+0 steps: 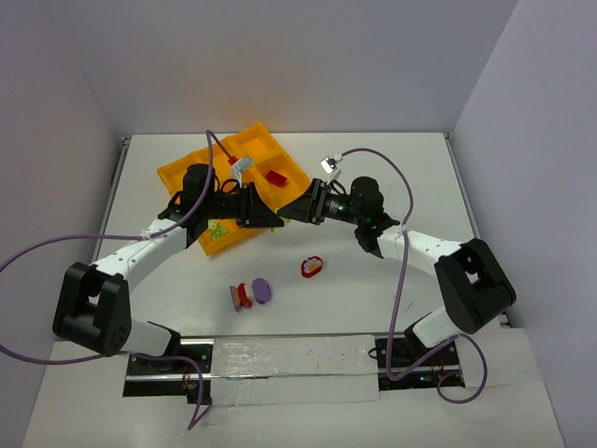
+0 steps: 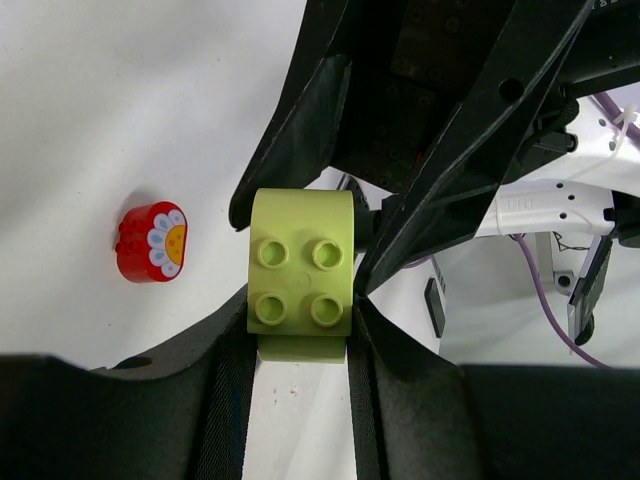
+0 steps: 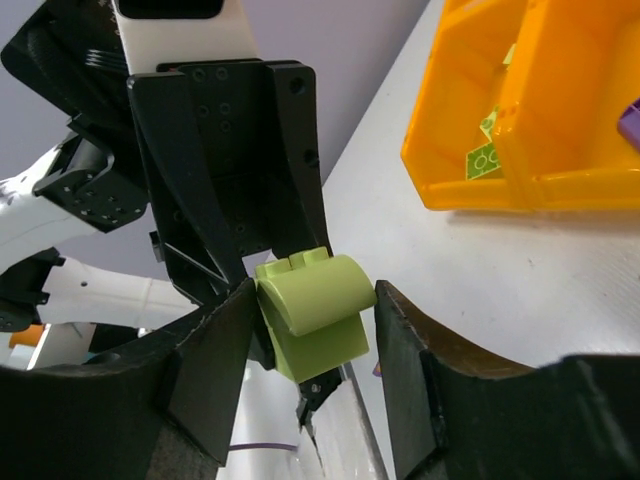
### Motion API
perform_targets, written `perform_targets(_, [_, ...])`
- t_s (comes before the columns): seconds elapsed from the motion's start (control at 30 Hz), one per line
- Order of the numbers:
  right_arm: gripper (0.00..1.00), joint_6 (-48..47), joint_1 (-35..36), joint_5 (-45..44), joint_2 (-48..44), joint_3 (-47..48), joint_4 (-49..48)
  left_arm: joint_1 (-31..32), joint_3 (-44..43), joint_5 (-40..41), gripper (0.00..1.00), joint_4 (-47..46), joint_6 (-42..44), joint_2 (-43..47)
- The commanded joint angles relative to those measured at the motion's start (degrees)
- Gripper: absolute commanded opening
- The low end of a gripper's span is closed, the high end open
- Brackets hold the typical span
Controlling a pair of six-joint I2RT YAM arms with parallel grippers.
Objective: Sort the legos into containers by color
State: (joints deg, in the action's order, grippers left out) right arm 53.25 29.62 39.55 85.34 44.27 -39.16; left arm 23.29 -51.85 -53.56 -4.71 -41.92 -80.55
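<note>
A yellow-green lego (image 2: 300, 275) with a rounded end hangs in the air between both grippers, just in front of the orange-yellow tray (image 1: 182, 173). My left gripper (image 2: 300, 312) is shut on its studded end. My right gripper (image 3: 315, 298) comes from the opposite side, and both its fingers are closing on the lego's rounded end (image 3: 320, 300). In the top view the left gripper (image 1: 269, 217) and right gripper (image 1: 292, 214) meet tip to tip. The tray's containers hold a red lego (image 1: 275, 176) and yellow-green legos (image 1: 217, 229).
A red lego with a flower print (image 1: 312, 267) lies on the white table in front of the grippers, also seen from the left wrist (image 2: 152, 242). A red and purple cluster (image 1: 250, 293) lies nearer the arm bases. The tray's wall (image 3: 470, 190) is close behind the right gripper.
</note>
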Motion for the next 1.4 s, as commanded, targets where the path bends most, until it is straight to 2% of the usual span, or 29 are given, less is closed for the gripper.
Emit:
perform_targets(0.0, [0.57,3.16,-0.23,2.88,0.68,2.26,-8.61,0.09,-0.03,-2.73,0.00,-4.14,-0.01,1.89])
perform_targets(0.13, [0.58,4.36,-0.26,4.31,1.78,2.41,-11.18,0.09,-0.27,-3.36,0.00,-4.78,-0.52,1.66])
perform_targets(0.3, [0.47,6.27,-0.26,4.23,3.05,1.80,-14.94,0.48,-0.56,-4.21,0.00,-6.00,-1.22,0.99])
perform_targets(0.37, [0.36,7.07,-0.26,4.24,3.57,1.73,-15.97,0.71,-0.85,-4.22,0.00,-5.79,-1.08,0.84])
perform_targets(0.4, [0.21,7.28,-0.26,4.08,3.60,1.48,-16.40,0.78,-0.95,-4.11,0.00,-5.75,-1.06,0.69])
perform_targets(0.43, [0.18,7.38,-0.19,3.76,3.60,1.43,-16.48,0.86,-0.97,-4.10,0.00,-5.90,-1.06,0.66])
perform_targets(0.47, [0.08,7.47,-0.25,3.27,3.60,1.22,-16.48,0.95,-0.97,-4.24,0.00,-5.93,-1.06,0.52])
perform_targets(0.53, [0.00,8.05,-0.34,1.89,3.52,0.69,-16.32,1.37,-1.45,-4.19,0.00,-5.05,-0.42,0.17])
perform_targets(0.77, [0.00,12.99,-0.44,-8.07,3.94,-1.11,-13.39,2.65,-1.29,-2.52,0.00,-5.73,-1.31,-2.18])
perform_targets(0.93, [0.00,12.69,-0.39,-14.59,2.43,0.13,-8.49,3.51,-1.10,-1.86,0.00,-6.15,-1.68,-2.68])
perform_targets(1.27, [0.00,9.68,-0.38,-16.07,-0.57,-0.66,-5.77,3.67,-2.50,-1.01,0.00,-3.61,-0.14,-2.98])
perform_targets(1.37, [0.00,9.95,-0.44,-15.53,-0.97,-1.85,-6.63,3.69,-2.32,-1.26,0.08,-4.43,-0.62,-2.85])
